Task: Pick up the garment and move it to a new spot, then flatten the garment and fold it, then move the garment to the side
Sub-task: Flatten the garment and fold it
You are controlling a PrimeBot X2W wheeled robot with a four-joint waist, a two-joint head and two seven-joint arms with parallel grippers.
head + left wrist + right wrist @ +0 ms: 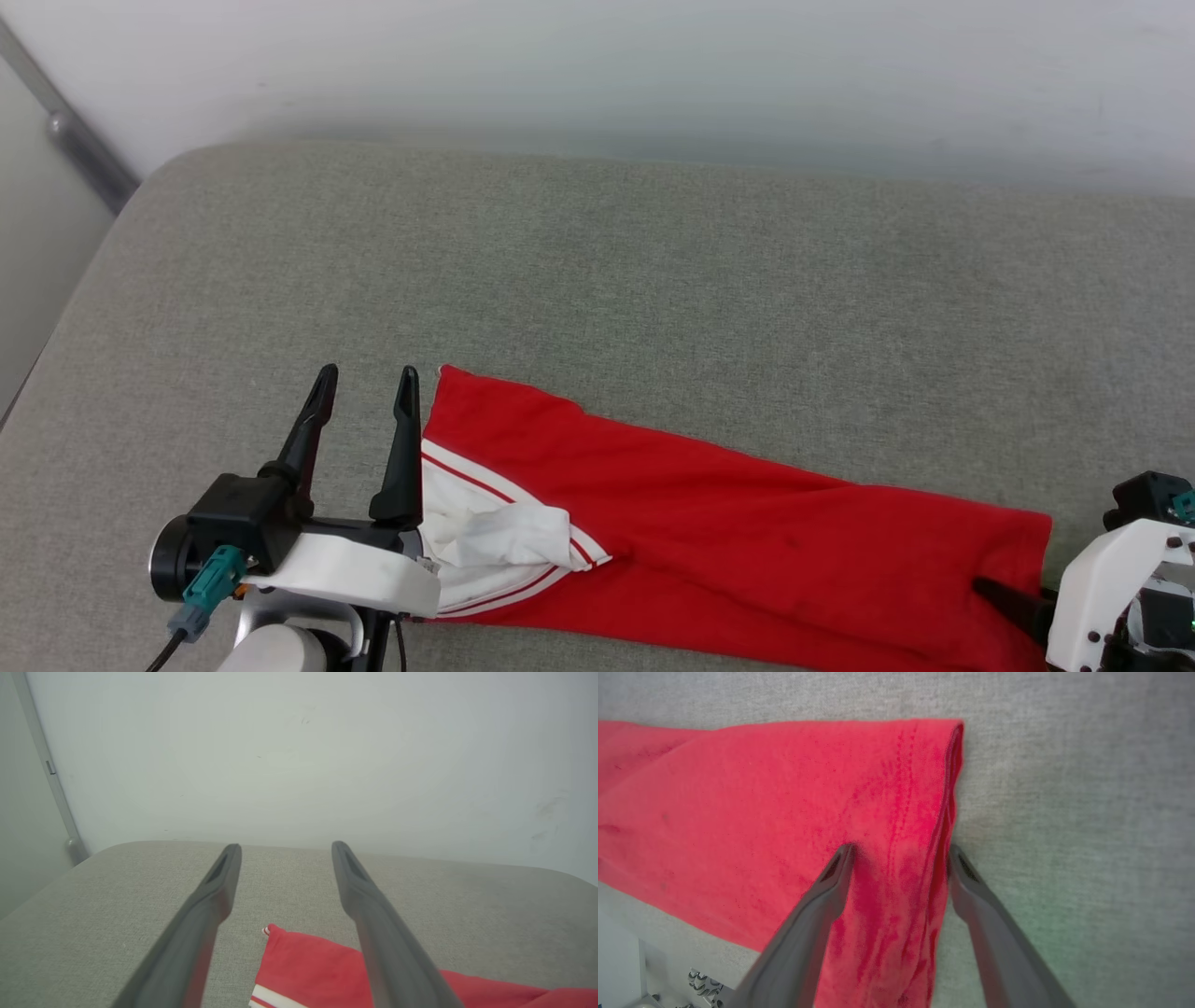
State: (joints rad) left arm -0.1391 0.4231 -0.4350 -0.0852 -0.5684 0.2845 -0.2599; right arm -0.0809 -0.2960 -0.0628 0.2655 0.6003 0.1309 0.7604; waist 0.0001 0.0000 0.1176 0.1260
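Garment [728, 523] is laid on the grey fabric-covered bench [597, 280]. It is folded into a long red strip running at a slant from upper left to lower right in the head view. At its left end a white sleeve [490, 537] with red stripe trim is seen folded over the red cloth. No lettering or number can be made out on the exposed face.

Left end effector [367, 373] is held just beside the garment's left end, on its outer side. The fingers are spread apart and nothing is held between them. In the left wrist view the upper corner of the red cloth [303, 966] is seen low between the two fingers, which are pointed toward the pale wall [299, 756].

Right end effector [900, 851] is placed at the garment's right end, where the stitched hem [901, 788] is seen. Its fingers are spread, not closed. One tip is set on the red fabric, and the other is set on the bench just beside the cloth's edge, with the hem and some creasing lying between them. In the head view one dark finger [1013, 602] is seen over the lower right corner of the cloth.

A grey metal rail [84, 154] is noted against the wall at far left.
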